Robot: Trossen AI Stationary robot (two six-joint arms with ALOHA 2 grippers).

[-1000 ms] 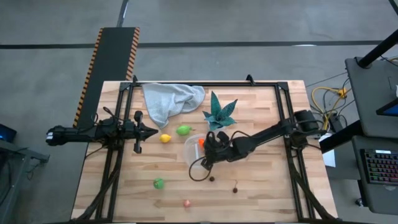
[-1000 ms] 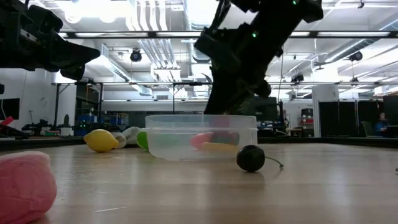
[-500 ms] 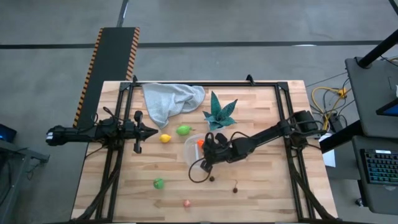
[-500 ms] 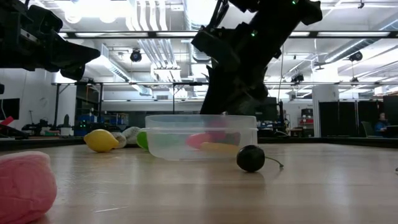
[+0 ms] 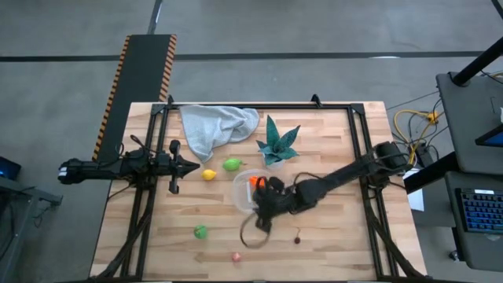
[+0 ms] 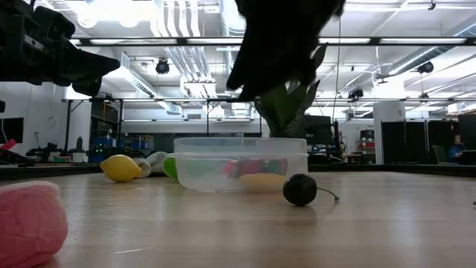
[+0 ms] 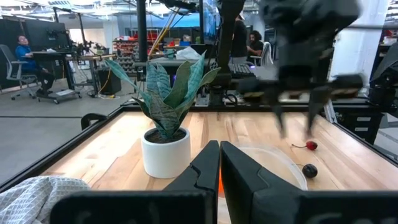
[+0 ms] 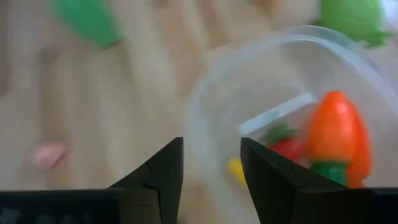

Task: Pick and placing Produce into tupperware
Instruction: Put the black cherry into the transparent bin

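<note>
Partly filled: the round clear plastic tupperware (image 5: 247, 189) on the wooden surface (image 5: 330, 244) already holds an orange toy carrot (image 8: 334, 134), a red strawberry (image 8: 287, 147) and a small yellow piece (image 8: 235, 168). Not yet packed are the yellow lemon (image 5: 209, 174), two green pieces (image 5: 232, 164) (image 5: 201, 231), a pink bit (image 5: 236, 256) and dark berries (image 6: 300, 189). The right pincer (image 8: 211, 165) hovers over the container's rim, fingers parted and empty, the carrot just ahead. The left pincer (image 7: 219, 168) waits clenched at the surface's left edge.
</note>
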